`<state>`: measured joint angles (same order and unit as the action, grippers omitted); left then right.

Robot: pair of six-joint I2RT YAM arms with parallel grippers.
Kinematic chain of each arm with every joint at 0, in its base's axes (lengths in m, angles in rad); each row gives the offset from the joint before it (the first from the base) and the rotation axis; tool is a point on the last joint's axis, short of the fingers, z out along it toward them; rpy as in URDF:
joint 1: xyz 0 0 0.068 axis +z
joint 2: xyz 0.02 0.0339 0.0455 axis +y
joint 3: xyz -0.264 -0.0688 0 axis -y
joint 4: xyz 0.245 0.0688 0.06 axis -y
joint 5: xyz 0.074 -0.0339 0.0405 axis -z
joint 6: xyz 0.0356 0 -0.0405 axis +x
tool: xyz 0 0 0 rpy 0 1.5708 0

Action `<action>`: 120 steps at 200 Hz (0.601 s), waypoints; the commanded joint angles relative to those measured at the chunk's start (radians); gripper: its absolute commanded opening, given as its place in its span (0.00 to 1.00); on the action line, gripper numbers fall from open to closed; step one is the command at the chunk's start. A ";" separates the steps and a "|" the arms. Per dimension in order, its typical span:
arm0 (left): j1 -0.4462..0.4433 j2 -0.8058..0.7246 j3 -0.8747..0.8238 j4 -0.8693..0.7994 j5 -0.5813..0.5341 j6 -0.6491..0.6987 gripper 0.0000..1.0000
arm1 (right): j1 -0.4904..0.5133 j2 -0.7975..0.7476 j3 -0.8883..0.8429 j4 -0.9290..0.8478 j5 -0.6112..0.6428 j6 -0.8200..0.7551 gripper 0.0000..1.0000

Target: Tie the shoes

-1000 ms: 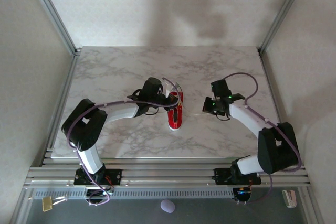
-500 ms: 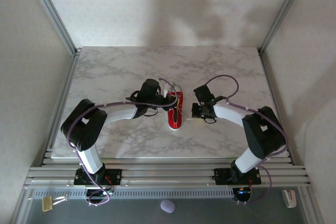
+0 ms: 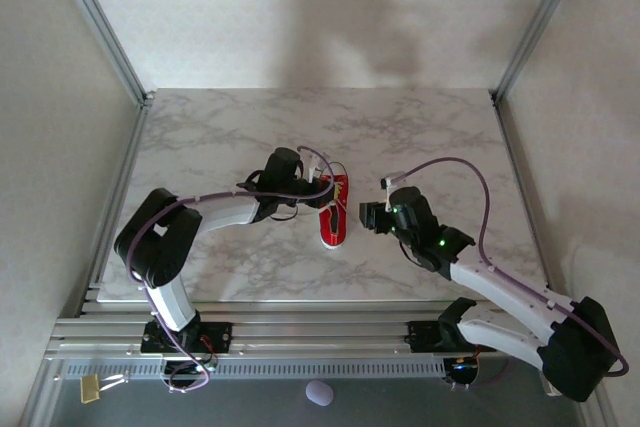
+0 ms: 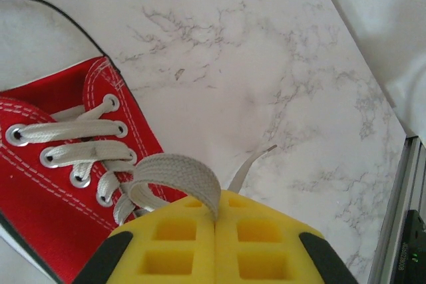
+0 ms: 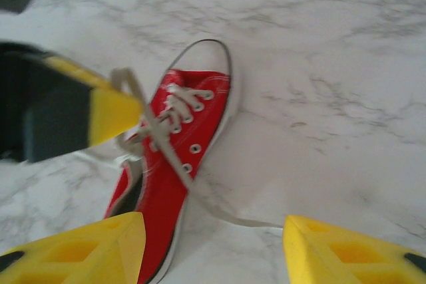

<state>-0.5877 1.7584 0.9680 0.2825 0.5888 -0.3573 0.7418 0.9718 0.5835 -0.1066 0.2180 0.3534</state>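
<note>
The red sneaker [image 3: 334, 213] with white sole and laces lies mid-table, toe toward the far edge. My left gripper [image 3: 316, 187] is at the shoe's left side, shut on a loop of white lace [image 4: 176, 175] pinched between its yellow pads [image 4: 173, 244]; a free lace end [image 4: 249, 167] pokes out beyond them. My right gripper [image 3: 372, 215] hovers just right of the shoe, open, with nothing between its fingers [image 5: 73, 251]. In the right wrist view the sneaker [image 5: 180, 157] is ahead, and another lace [image 5: 233, 219] trails from it across the table.
The marble tabletop [image 3: 220, 137] is bare around the shoe. Metal frame posts [image 3: 100, 27] stand at the back corners and rails [image 3: 320, 332] run along the near edge. The left gripper [image 5: 100, 111] appears beside the shoe in the right wrist view.
The right gripper has closed in on the shoe from the right, and its arm has swung low toward the near edge. The left gripper has stayed on the lace.
</note>
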 commanded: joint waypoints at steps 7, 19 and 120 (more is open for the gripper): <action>0.015 -0.036 0.014 -0.064 -0.072 -0.090 0.00 | 0.036 -0.020 -0.015 0.052 0.051 -0.028 0.56; 0.015 -0.047 -0.010 -0.044 -0.095 -0.147 0.00 | 0.036 -0.018 -0.023 0.060 0.056 -0.022 0.56; -0.001 -0.069 -0.123 0.153 -0.140 -0.382 0.28 | 0.044 0.049 -0.027 0.095 0.009 -0.014 0.55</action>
<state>-0.5819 1.7264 0.8536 0.3824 0.4805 -0.7002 0.7765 1.0321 0.5697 -0.0383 0.2241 0.3466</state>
